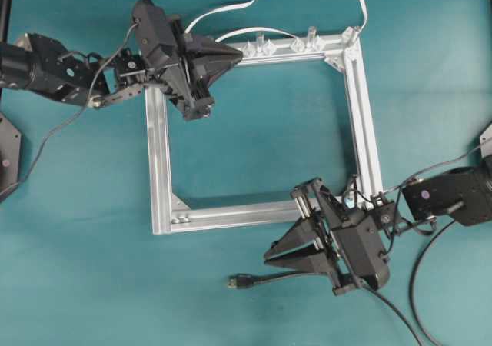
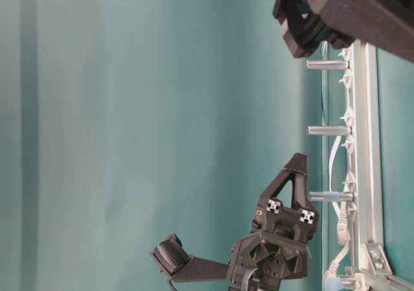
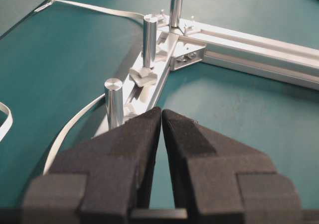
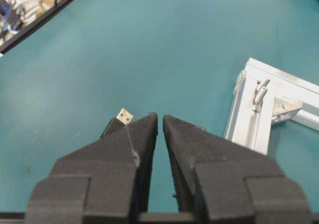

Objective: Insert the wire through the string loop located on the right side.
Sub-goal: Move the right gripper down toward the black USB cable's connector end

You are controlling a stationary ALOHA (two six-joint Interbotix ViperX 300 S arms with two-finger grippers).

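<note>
The wire's metal-tipped plug (image 1: 236, 282) lies flat on the teal table in front of the frame, and its black cable (image 1: 307, 276) trails right under my right arm. My right gripper (image 1: 267, 254) hovers just above and right of the plug, shut with nothing between the fingers. From the right wrist the plug (image 4: 124, 116) peeks out just left of the right gripper (image 4: 160, 117), outside the jaws. The string loop (image 1: 352, 194), with a pale-blue bit at its base, stands at the frame's right rail behind my right wrist. My left gripper (image 1: 233, 53) is shut and empty over the frame's back-left corner.
The square aluminium frame (image 1: 157, 154) fills the table's middle. Upright metal posts (image 3: 114, 102) and clear clips (image 1: 261, 44) line its back rail. A flat white cable (image 1: 231, 8) curls behind it. The frame's near-left corner (image 4: 251, 117) lies left of my right fingers.
</note>
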